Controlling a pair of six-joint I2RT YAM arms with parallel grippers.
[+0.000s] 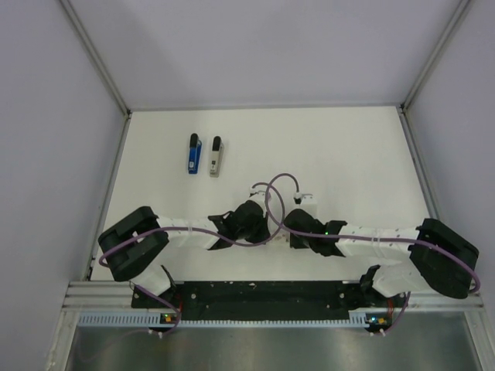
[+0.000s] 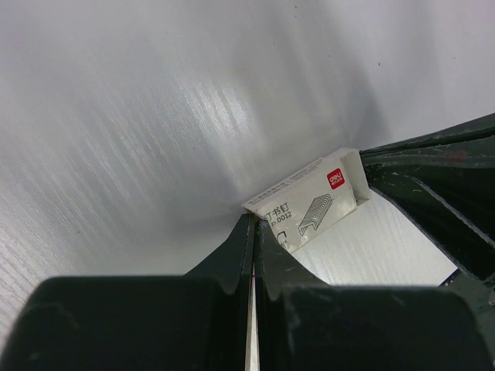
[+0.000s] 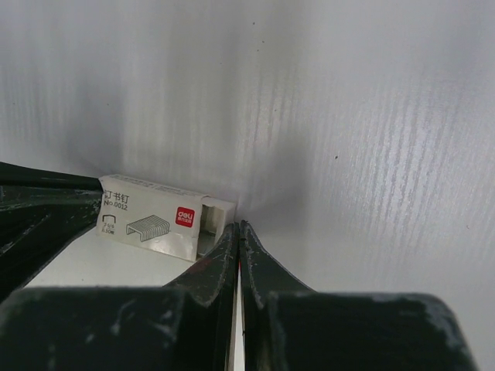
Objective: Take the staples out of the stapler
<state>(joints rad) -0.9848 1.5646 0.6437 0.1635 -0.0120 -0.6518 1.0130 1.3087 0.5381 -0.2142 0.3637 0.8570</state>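
- The stapler (image 1: 194, 154) lies on the far-left part of the worktop (image 1: 348, 154), with a grey-and-black piece (image 1: 216, 156) just to its right.
- The left gripper (image 2: 254, 224) is clenched and empty, its tips next to a staple box (image 2: 309, 202).
- The right gripper (image 3: 236, 228) is also clenched and empty, beside the same box.

We find the top camera fixed high above the near edge of the white table (image 1: 348, 154), facing steeply down and taking in its whole surface from a distance. Each wrist camera rides low and very close to the tabletop, the one on the left gripper (image 2: 254, 224) facing right, the one on the right gripper (image 3: 236, 228) facing left. Both wrist views share one small staple box (image 2: 309, 202) lying between them, seen from the same side.
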